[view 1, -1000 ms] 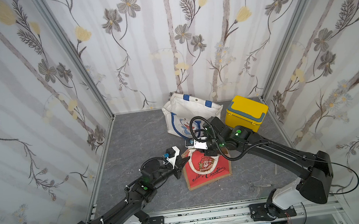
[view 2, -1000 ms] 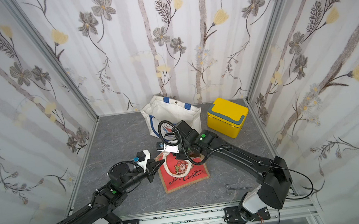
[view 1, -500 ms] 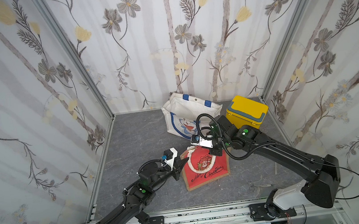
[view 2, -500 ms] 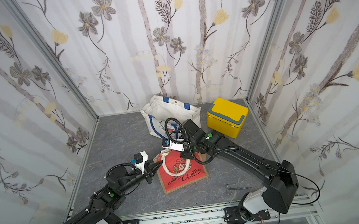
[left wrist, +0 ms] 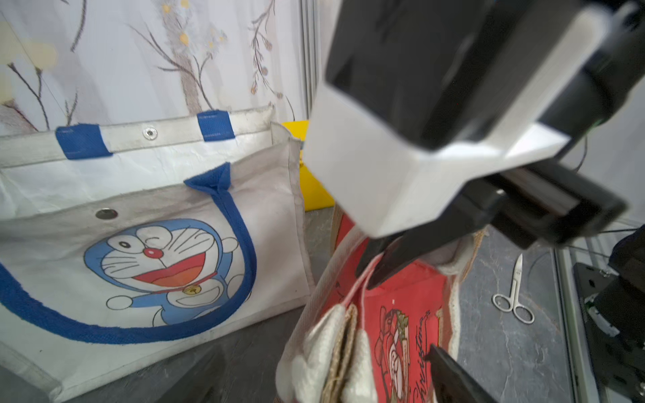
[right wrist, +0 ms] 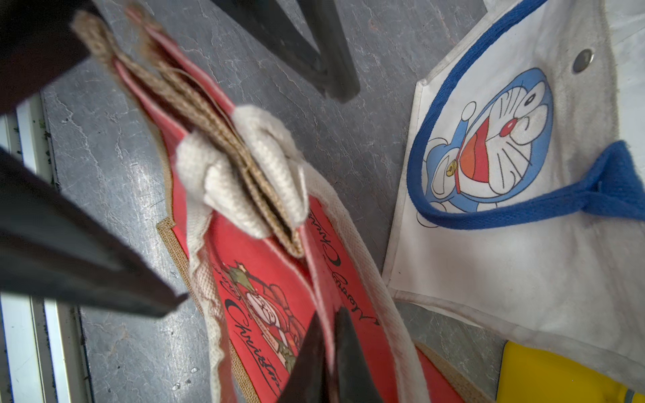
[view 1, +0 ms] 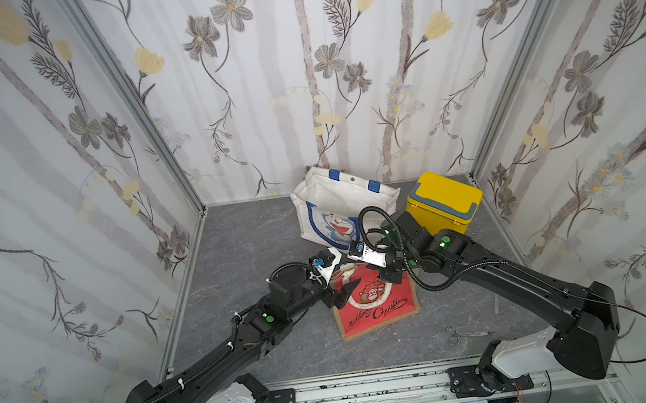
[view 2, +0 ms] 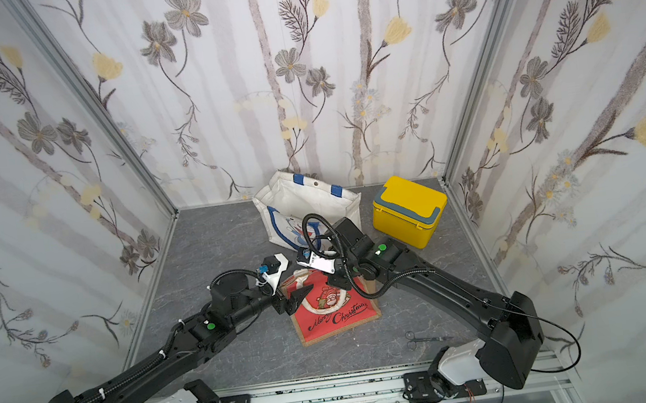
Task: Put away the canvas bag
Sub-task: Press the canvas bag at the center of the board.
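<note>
**Step in hand:** grip work on the red Christmas bag (view 1: 381, 312). It is judged to be bound for the white Doraemon tote (view 1: 338, 205).

**State**
- The bag lies near the middle of the grey worktop (view 1: 244, 254), toward the front edge. Its mouth end points at the back edge and is raised. The bottom end rests flat.
- The right gripper (right wrist: 331, 321) is clamped on the thin pink rim of the mouth.
- The left gripper (view 1: 343, 293) has its jaws spread wide and holds nothing. It stands at the mouth corner on the robot's left, near the cream handle (left wrist: 324, 331).
- The tote stands at the back edge with its mouth up, just behind the bag. The yellow cooler box (view 1: 445, 204) sits beside it in the back right corner.

**Procedure (advised)**
1. Hold the right pinch firm. It grips only a thin edge of fabric, which may slip.
2. Lift until the bottom end clears the worktop. The bag looks limp and will likely hang.
3. Carry the bag over the tote's near wall, not against it. The tote looks soft and could tip.
4. Use the free left gripper to steady the tote's rim.
</note>
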You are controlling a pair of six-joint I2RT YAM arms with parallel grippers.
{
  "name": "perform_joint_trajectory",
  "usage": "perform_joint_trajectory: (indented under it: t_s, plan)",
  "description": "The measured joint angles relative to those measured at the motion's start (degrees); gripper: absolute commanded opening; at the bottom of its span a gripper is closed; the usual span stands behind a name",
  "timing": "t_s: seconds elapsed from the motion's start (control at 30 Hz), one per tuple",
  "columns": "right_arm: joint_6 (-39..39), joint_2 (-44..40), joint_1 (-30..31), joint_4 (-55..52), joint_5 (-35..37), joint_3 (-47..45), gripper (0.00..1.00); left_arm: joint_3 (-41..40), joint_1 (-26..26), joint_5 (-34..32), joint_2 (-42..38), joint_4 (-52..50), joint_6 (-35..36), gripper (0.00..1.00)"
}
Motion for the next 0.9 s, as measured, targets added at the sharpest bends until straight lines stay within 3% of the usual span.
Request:
perform_joint_trajectory:
  t_s: [0.07, 0.13, 0.27, 0.4, 0.43, 0.67, 0.77, 0.9]
  plan:
    - [0.0, -1.6, -0.2, 1.7, -1.4, -1.9, 0.26, 2.0, -0.1, -0.9, 1.5, -2.9, 0.9, 0.5]
    - [0.5, -2.9, -0.4, 3.5, -3.0, -3.7, 0.4, 2.4, -0.2, -0.8, 1.7, -4.2, 1.3, 0.37]
    - [2.6, -6.5, -0.5, 8.3, -4.5, -7.5, 0.69, 2.4, -0.4, -0.5, 1.2, -5.6, 1.6, 0.32]
    - [8.0, -13.0, -0.6, 14.3, -4.2, -11.5, 0.88, 2.5, -0.4, -0.6, 0.0, -6.9, 1.4, 0.31]
    - [10.0, -15.5, -0.5, 16.7, -3.6, -13.2, 0.99, 2.5, -0.4, -0.5, -0.2, -7.3, 1.4, 0.29]
    - [21.4, -31.1, -0.8, 26.0, 4.9, -25.1, 1.0, 4.0, -1.0, 1.0, -0.8, -10.8, -0.3, 0.21]
    - [24.3, -36.0, -1.4, 27.4, 8.3, -29.8, 1.0, 5.8, -1.0, 1.1, -1.1, -13.1, -0.8, 0.15]
    - [26.7, -40.8, -2.1, 27.6, 10.8, -34.5, 1.0, 6.8, -1.0, 1.6, -3.0, -15.7, -1.7, 0.15]
